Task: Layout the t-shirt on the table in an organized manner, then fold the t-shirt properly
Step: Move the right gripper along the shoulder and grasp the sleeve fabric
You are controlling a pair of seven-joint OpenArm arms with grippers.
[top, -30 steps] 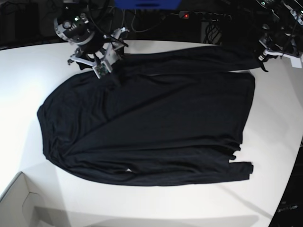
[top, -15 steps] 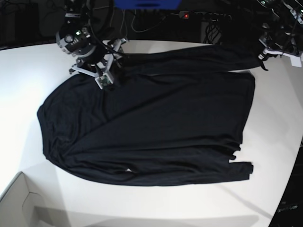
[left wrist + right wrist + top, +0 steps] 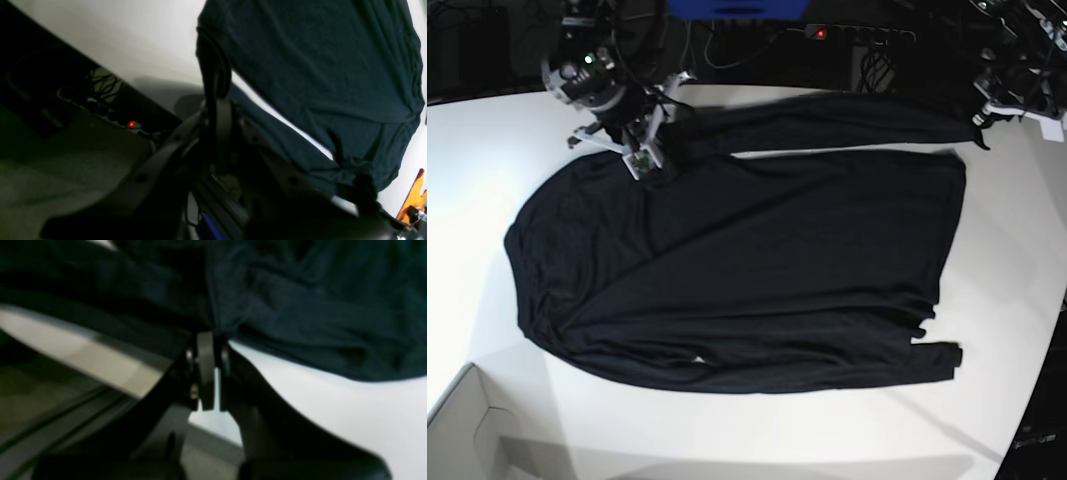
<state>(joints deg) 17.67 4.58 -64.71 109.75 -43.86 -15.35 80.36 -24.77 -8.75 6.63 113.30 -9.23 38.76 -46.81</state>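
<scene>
The black t-shirt (image 3: 747, 270) lies spread flat on the white table (image 3: 477, 200), with one long sleeve stretched along the far edge toward the right. My right gripper (image 3: 649, 160) is at the shirt's far left corner. The right wrist view shows this gripper (image 3: 210, 336) shut, pinching a fold of the black fabric well above the tabletop. My left gripper (image 3: 980, 120) is at the far right, at the end of the stretched sleeve. In the left wrist view the left gripper (image 3: 216, 100) is shut on a strip of that sleeve fabric.
A white box corner (image 3: 467, 430) sits at the near left. Behind the table's far edge lie a power strip with a red light (image 3: 857, 34), cables and a blue object (image 3: 737, 8). The table's edge curves in at the right (image 3: 1042, 330).
My right gripper went from open to shut on the shirt fabric and shifted slightly left and toward the far edge. The left gripper has not moved, but the sleeve has shifted slightly toward the far edge.
</scene>
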